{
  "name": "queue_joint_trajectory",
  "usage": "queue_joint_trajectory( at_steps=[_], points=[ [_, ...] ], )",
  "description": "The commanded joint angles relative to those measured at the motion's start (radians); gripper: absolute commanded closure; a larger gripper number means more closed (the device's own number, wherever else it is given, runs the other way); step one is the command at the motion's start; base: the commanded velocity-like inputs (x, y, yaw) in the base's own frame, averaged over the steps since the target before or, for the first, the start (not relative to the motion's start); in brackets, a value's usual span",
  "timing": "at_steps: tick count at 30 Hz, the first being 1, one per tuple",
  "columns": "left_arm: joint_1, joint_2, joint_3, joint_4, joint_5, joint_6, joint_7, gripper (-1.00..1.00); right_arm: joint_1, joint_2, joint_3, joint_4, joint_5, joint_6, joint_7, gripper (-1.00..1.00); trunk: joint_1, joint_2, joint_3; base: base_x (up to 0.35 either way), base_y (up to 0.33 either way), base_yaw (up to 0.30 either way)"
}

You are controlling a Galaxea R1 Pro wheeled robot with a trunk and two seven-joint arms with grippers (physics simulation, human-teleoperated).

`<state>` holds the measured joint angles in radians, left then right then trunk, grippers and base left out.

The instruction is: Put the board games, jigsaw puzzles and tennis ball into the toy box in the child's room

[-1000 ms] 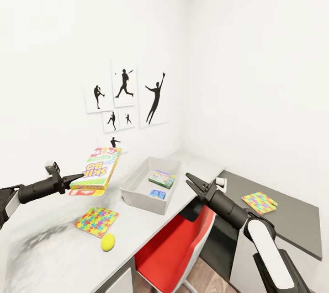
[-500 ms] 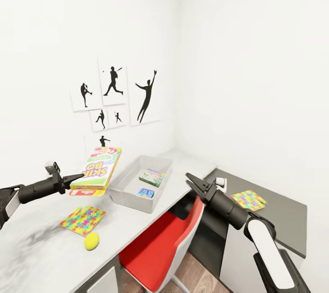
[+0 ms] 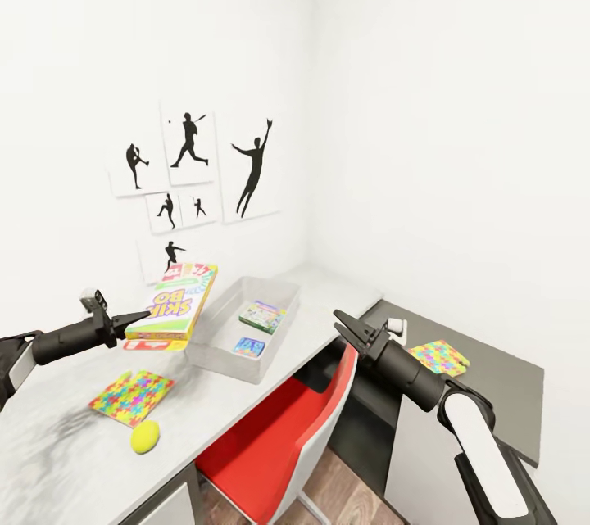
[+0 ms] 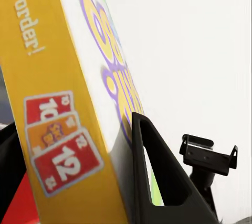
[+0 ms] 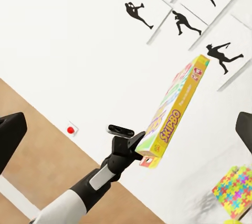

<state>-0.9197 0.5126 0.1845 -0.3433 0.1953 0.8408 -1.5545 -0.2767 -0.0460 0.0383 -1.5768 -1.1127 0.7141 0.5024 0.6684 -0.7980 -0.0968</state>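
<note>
My left gripper (image 3: 136, 320) is shut on the near edge of a yellow-green board game (image 3: 177, 301) with purple lettering, holding it tilted in the air above the table (image 3: 328, 296), left of the toy box (image 3: 225, 367). In the left wrist view a dark finger (image 4: 157, 182) presses on that box (image 4: 68, 103). The grey toy box holds a green-white game box (image 3: 262, 316) and a small blue one (image 3: 248, 346). A jigsaw puzzle (image 3: 131, 396) and the tennis ball (image 3: 145, 436) lie on the table below my left arm. Another puzzle (image 3: 438, 357) lies on the dark desk. My right gripper (image 3: 340, 324) hangs open and empty above the chair.
A red chair (image 3: 279, 435) is tucked under the table's front edge, below my right arm. The dark grey desk (image 3: 500, 386) joins the table at the right corner. Black silhouette pictures (image 3: 188, 173) hang on the white wall behind the toy box.
The whole view has swung to the right, so table, toy box, puzzle and ball sit further left in the picture. Both arms keep their pose; the left still holds the game box.
</note>
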Motion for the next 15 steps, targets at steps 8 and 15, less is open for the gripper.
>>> queue_joint_trajectory(
  at_steps=[8, 15],
  points=[
    [-0.001, -0.002, 0.001, 0.0, -0.002, 0.009, -0.01, 1.0, -0.001, 0.0, -0.002, 0.004, 0.0, 0.002, -0.002, -1.0, -0.031, 0.055, 0.023, 0.001, -0.001, 0.0],
    [-0.001, -0.002, 0.0, 0.0, -0.002, 0.009, -0.01, 1.0, -0.001, 0.001, -0.002, 0.003, -0.001, 0.002, -0.004, -1.0, -0.057, 0.104, 0.045, 0.0, 0.0, 0.0]
  ],
)
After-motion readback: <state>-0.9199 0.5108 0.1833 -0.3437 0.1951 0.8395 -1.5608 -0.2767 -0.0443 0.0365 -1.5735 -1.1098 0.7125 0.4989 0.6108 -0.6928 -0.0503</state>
